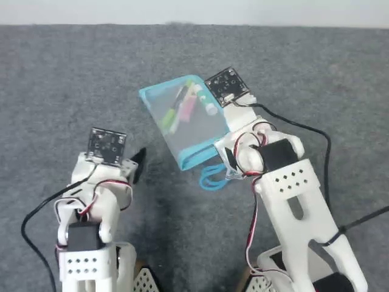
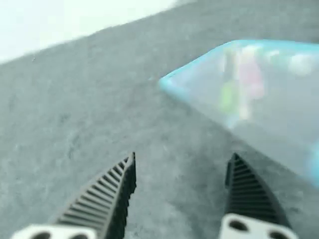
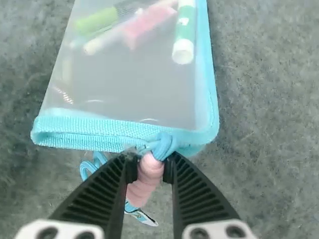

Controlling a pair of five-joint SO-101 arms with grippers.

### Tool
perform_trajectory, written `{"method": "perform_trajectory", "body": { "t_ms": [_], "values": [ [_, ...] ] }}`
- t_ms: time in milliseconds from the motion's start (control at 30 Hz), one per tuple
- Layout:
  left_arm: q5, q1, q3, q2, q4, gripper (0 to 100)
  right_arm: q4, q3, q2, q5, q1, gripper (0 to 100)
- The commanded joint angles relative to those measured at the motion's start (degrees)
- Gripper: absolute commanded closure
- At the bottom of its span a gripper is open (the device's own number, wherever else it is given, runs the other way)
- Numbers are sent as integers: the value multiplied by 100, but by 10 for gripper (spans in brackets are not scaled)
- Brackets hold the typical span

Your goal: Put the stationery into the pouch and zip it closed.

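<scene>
Right gripper (image 3: pixel 149 160) sits closest to the lens, jaws narrow and pinched on the pink pull tab (image 3: pixel 144 181) at the zip's knotted blue cord (image 3: pixel 160 144).

Pouch (image 1: pixel 191 131) is held up at its zip end, just toward 12 o'clock from table centre in the high view. Stationery (image 3: pixel 144 20) is all inside, bunched at its 11 o'clock end: green, pink and white pens visible through the clear wall.

Zip band (image 3: pixel 89 133) runs along the 5 o'clock end; I cannot tell whether it is closed, the last bit to the corner included. My read: loading done, how far the zipping has got unclear.

Left gripper (image 2: pixel 183 158) hangs at the pouch's 8 o'clock, jaws wide, holding nothing, above grey felt table (image 1: pixel 67 73).
</scene>
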Motion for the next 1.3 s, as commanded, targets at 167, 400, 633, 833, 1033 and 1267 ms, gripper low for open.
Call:
{"method": "perform_trajectory", "body": {
  "t_ms": [167, 400, 633, 833, 1033, 1267],
  "values": [
    [158, 1793, -734, 79, 826, 670, 699, -1442, 136, 79, -295, 993],
    [422, 1363, -426, 88, 114, 692, 1367, -1943, 136, 114, -338, 993],
    [448, 1055, -391, 97, 44, 694, 1130, -1424, 127, 114, -338, 993],
    [431, 1046, 259, 97, -651, 695, 1218, -1442, 127, 114, -347, 993],
    [431, 1020, 585, 97, -1064, 774, 1341, -1451, 119, 114, -725, 993],
    [633, 1090, 760, 97, -1565, 990, 1508, -1371, -338, 132, -998, 993]
  ]
}}
